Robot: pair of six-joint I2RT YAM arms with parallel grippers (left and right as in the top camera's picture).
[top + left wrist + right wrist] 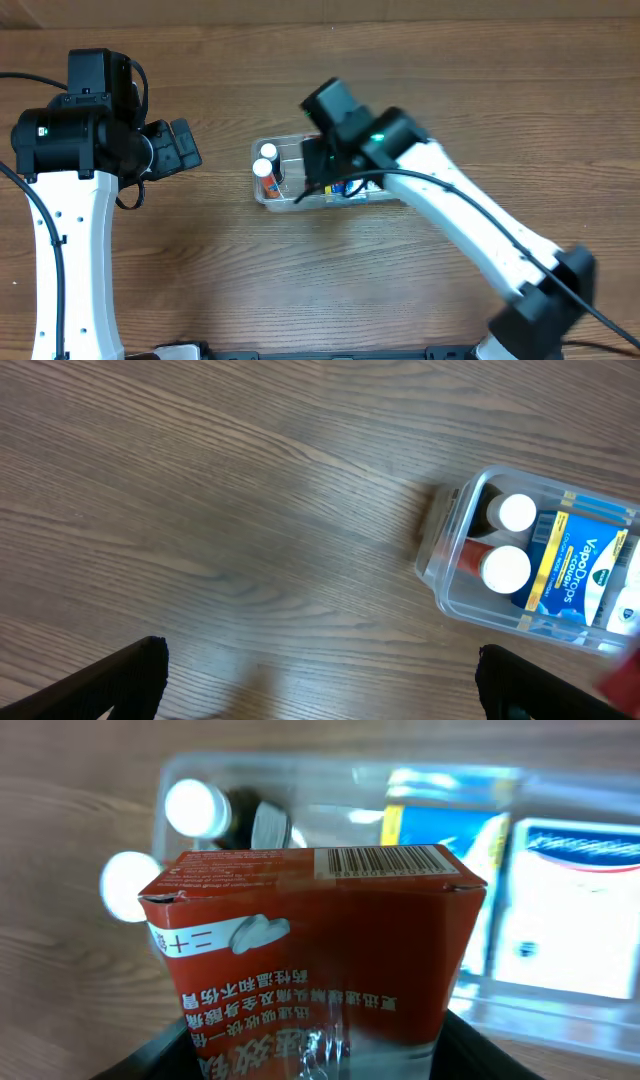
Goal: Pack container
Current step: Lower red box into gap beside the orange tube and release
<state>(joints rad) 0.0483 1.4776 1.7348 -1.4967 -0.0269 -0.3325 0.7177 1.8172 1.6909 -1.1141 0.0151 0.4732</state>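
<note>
The container (450, 595) is clear glossy plastic, the table (200, 510) matt wood grain, the red box (310, 950) smooth cardboard.

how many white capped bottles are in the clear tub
2 bottles, at the container's left end: one behind the other; the right gripper's red box may hide more.

The left arm (70, 240), at frame left, is a white tapered plastic link with small dark screw holes, black blocky joint housings and thin black cables (22, 190). The right arm (470, 235) matches, with a green wrist light (377, 138). The left arm's fingers (125, 680) are matte black.
</note>
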